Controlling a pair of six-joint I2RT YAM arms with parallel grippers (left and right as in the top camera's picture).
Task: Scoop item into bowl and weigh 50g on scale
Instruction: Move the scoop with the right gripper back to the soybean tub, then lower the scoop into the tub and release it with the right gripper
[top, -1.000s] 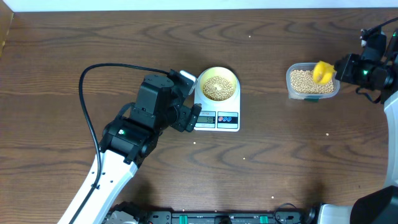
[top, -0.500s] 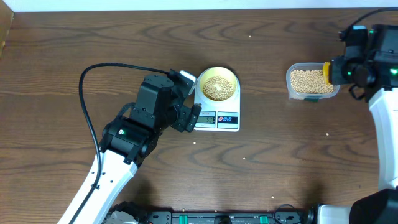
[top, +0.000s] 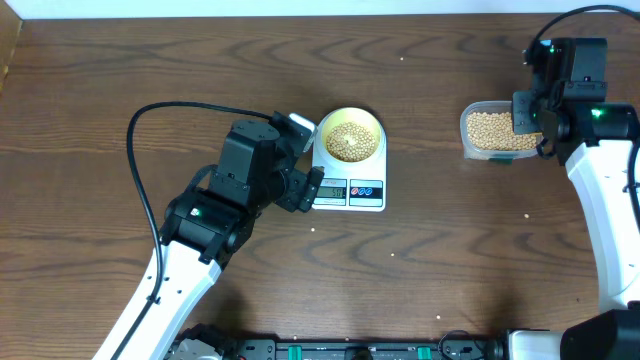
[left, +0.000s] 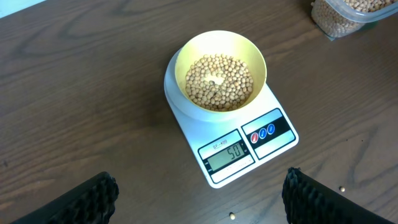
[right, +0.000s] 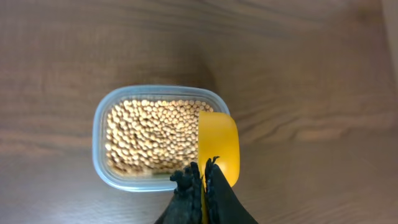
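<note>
Beans (left: 219, 81) are pictured in the yellow bowl (left: 256, 56), centred on the scale (left: 186, 124), whose display (left: 227, 153) appears to read 50. The left gripper (left: 200, 186) is held released at the scale's 9 o'clock. The right gripper (right: 204, 180) is clenched on the scoop (right: 219, 146) over the tub (right: 99, 124), at 3 o'clock. The scoop is best set down gently, with the scale left untouched.

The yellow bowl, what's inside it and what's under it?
The bowl holds lots of little tan beans, which mostly hide its bottom. Under it is the white scale; the bowl covers the scale's back part, so only its front with the display shows.
</note>
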